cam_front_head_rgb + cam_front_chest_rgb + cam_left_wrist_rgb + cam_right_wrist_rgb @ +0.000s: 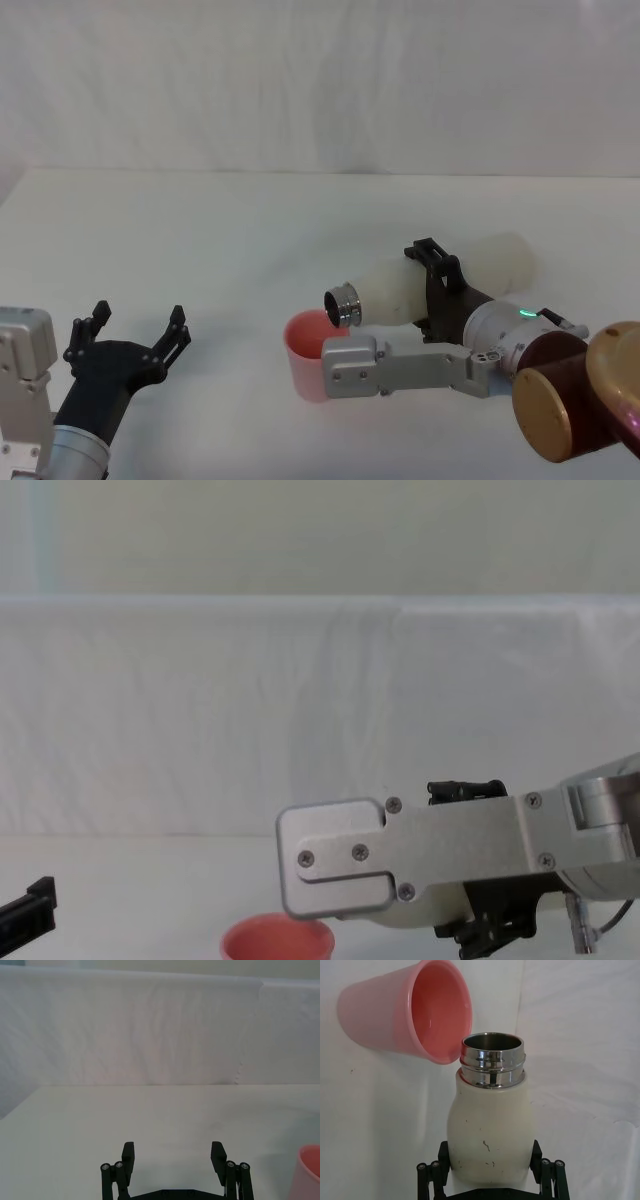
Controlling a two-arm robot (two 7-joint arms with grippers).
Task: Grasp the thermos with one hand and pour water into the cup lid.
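The white table (200,240) spreads wide under everything. On it, in the head view, the right gripper (445,290) sits at about 4 o'clock from the view's centre, its jaws clamped on the middle of the thermos (450,275), which is tipped to nearly horizontal with its base toward 3 o'clock and its steel neck (345,303) toward 9 o'clock. That neck hangs just above the rim of the cup lid (310,350), which stands upright at about 6 o'clock of centre. The right wrist view shows the open mouth close beside the near edge of the cup lid's rim (440,1010), and the pink bowl looks dry or nearly so; no stream can be made out. Judged from this, the pour is at its tipping stage. To do it well, roll the wrist slowly so the neck dips a little further, keep the mouth over the inside of the bowl, not its edge, and hold the grip firm. 1 risk is water running down the outside wall of the small cup. The left gripper (130,340) rests idle at 8 o'clock, jaws spread wide and empty.
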